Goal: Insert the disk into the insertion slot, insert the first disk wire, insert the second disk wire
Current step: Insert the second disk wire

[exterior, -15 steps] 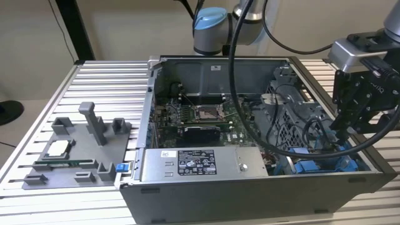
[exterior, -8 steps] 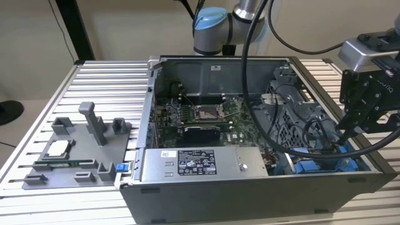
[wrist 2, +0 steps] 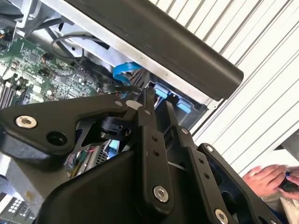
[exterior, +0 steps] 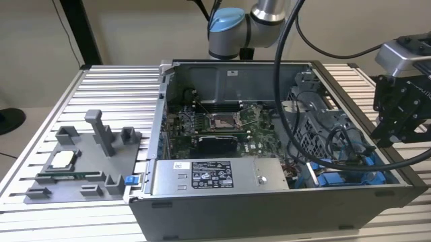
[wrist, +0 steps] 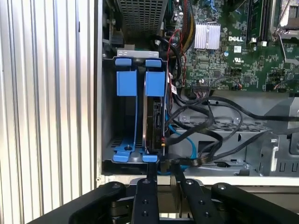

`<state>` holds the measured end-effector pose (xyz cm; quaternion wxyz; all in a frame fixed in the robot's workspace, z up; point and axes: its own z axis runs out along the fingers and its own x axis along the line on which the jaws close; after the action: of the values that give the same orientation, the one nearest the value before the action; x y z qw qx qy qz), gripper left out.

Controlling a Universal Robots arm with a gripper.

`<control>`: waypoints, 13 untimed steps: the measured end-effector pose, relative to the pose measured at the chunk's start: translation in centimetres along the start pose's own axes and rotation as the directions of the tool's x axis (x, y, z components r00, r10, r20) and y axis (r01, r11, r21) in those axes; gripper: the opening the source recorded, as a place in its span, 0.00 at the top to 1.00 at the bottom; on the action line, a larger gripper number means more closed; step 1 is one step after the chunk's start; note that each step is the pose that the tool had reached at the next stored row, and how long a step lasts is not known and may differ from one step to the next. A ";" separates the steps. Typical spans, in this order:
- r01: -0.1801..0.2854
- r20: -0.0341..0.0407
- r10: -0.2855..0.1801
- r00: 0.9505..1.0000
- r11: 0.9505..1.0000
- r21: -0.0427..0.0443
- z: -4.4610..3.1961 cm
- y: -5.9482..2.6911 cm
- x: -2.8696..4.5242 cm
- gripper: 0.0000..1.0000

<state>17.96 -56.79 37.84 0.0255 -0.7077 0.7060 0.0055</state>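
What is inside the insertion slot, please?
The disk stands edge-on in the slot, cables beside it. Its faces are hidden, and whether any cable is plugged in cannot be seen.

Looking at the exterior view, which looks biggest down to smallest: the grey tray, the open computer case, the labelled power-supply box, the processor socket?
1. computer case
2. grey tray
3. power-supply box
4. processor socket

Silver-grey tubular robot arm, with a rounded pale-blue joint cap at its eight o'clock and thick black cables draped past it. The matte-black metal gripper has slim linked bars studded with silver hex screws. At its twelve o'clock sits a grey box, probably a camera housing.
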 end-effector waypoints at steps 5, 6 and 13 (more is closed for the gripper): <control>0.000 0.000 0.000 1.000 1.000 -0.002 0.02 -0.78 0.00 0.00; 0.000 0.000 0.000 1.000 1.000 -0.002 0.03 -0.91 0.00 0.00; 0.000 0.000 0.000 1.000 1.000 -0.002 0.03 -1.08 0.00 0.00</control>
<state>19.03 -56.79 37.84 0.0248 -0.7078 0.7060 0.0062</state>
